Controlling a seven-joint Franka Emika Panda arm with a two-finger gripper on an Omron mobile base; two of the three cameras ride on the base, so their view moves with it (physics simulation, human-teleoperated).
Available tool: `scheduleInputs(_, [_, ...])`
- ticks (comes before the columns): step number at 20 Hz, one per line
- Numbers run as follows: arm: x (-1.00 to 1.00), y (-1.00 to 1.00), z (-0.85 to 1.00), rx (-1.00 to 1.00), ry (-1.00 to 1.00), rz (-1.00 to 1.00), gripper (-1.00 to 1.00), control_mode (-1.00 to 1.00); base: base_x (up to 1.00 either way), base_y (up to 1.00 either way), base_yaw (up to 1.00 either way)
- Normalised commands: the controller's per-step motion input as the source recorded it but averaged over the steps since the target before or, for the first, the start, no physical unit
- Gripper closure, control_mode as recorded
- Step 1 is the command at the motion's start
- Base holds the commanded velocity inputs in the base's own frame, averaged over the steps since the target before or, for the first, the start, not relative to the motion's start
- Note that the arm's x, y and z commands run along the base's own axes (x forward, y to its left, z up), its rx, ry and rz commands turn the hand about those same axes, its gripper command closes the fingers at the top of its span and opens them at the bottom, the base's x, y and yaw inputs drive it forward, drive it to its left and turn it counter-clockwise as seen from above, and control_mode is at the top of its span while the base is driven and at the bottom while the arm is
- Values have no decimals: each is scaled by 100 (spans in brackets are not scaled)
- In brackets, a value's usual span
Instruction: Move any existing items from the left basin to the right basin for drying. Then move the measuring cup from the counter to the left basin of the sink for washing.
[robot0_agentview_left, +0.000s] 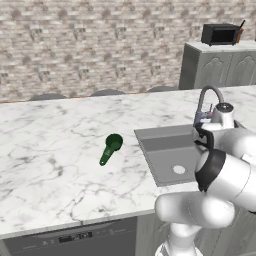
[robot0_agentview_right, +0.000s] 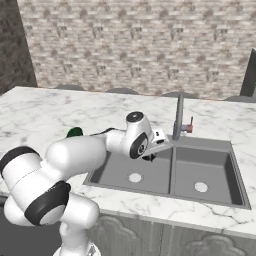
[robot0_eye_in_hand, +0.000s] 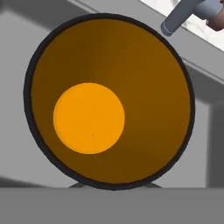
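Note:
The hand view looks straight into a round orange-yellow item (robot0_eye_in_hand: 109, 100) with a black rim, very close to the hand, over grey sink floor. In the right base view my gripper (robot0_agentview_right: 148, 157) hangs above the left basin (robot0_agentview_right: 117, 172), close to the low divider (robot0_agentview_right: 171, 172), shut on that item, which shows as a small dark shape under the hand. The right basin (robot0_agentview_right: 220, 172) lies past the divider with nothing in it. The dark green measuring cup (robot0_agentview_left: 111, 148) lies on the white marble counter (robot0_agentview_left: 50, 150), left of the sink; just its green edge (robot0_agentview_right: 75, 132) peeks out behind my arm.
A curved grey faucet (robot0_agentview_right: 178, 117) rises behind the divider, its spout (robot0_eye_in_hand: 179, 19) close to the held item. A dark microwave (robot0_agentview_left: 220, 34) sits on a grey cabinet at the back right. A brick wall runs behind the counter.

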Motion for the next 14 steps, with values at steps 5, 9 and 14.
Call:
scheduleInputs(5, [-35,-34,16,0,0,-8,100,-100,0,0,0])
scheduleInputs(9, [-35,-35,13,0,0,-9,100,-100,0,0,0])
scheduleInputs(14, [-16,-44,5,0,2,-13,100,-100,0,0,0])
